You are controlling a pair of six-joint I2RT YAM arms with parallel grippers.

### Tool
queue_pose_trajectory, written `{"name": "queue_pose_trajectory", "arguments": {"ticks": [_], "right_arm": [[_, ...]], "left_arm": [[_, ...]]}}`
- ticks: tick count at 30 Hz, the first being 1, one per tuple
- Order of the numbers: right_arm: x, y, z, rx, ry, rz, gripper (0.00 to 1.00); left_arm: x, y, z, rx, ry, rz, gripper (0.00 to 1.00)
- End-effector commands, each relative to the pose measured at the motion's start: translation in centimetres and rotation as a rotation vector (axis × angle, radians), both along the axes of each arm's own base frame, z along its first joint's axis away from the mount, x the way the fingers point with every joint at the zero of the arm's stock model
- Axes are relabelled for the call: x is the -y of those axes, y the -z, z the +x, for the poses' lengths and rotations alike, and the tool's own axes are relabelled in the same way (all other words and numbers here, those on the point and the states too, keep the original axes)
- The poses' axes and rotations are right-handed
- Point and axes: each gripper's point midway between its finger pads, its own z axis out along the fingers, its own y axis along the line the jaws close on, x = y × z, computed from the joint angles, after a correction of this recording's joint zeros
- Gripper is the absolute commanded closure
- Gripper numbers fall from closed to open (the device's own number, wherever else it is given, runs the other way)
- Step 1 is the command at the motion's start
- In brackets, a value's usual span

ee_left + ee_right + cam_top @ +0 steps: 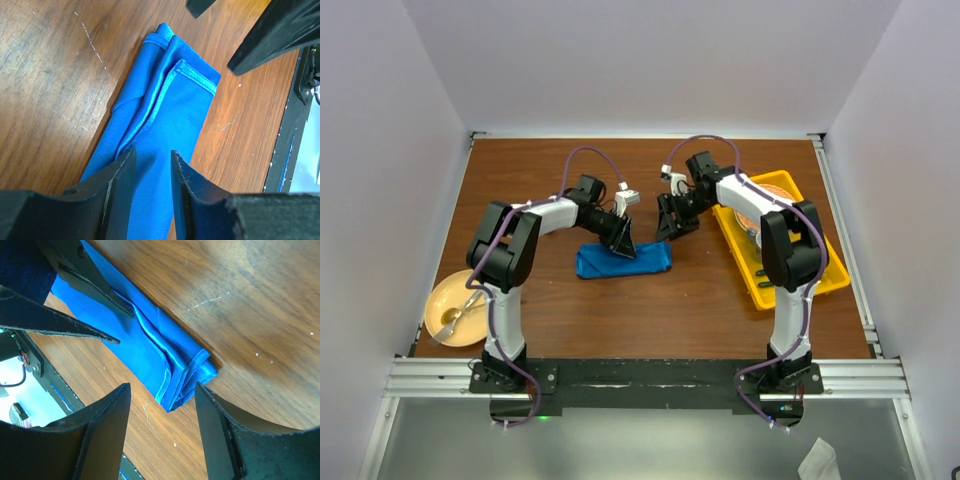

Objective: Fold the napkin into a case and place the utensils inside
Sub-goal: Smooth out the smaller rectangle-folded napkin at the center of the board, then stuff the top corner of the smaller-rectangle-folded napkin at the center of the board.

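We note case [655,258] folded; right gripper [162,386] spread, empty; left gripper [152,152] narrowly parted over it. Its fingers could snag, dragging folds loose.

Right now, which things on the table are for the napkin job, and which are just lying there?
For the job:
napkin, folded into a narrow strip
left gripper, open over it
right gripper, open over its end
gold spoon on the plate

Just lying about:
yellow tray
yellow plate
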Motion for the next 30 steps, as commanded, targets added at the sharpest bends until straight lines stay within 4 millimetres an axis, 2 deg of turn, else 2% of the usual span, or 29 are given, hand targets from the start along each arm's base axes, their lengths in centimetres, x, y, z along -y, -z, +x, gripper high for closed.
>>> {"name": "queue_pose_trajectory", "arguments": {"ticks": [1, 6, 11, 17, 21, 22, 25, 30], "right_arm": [[-0.8, 0.3, 0.5, 0.015, -0.017, 0.006, 0.41], [-0.7, 1.7, 0.3, -0.003, -0.017, -0.010, 0.42], [-1.5, 1.8, -0.1, -0.014, -0.037, 0.012, 0.46], [-1.9, 1.4, -0.4, -0.020, -0.060, 0.030, 0.61], [-1.7, 1.4, -0.4, -0.014, -0.073, 0.027, 0.78], [-1.7, 1.3, -0.3, -0.008, -0.076, 0.028, 0.87], [-1.7, 1.2, -0.4, -0.002, -0.083, 0.028, 1.00], [-1.7, 0.9, -0.8, 0.018, -0.116, 0.056, 1.00]], "left_arm": [[-0.2, -0.1, 1.2, 0.052, -0.015, 0.020, 0.60], [-0.1, -0.2, 1.3, 0.057, -0.015, 0.020, 0.59], [-0.2, -0.2, 1.4, 0.060, -0.015, 0.022, 0.59], [0.0, -0.5, 1.6, 0.069, -0.010, 0.018, 0.57], [0.1, -1.0, 1.7, 0.083, -0.001, 0.005, 0.54], [0.2, -1.5, 1.7, 0.092, 0.001, -0.003, 0.53], [0.3, -2.6, 1.9, 0.137, 0.001, -0.026, 0.51], [0.6, -4.0, 2.8, 0.253, 0.009, -0.060, 0.45]]}}
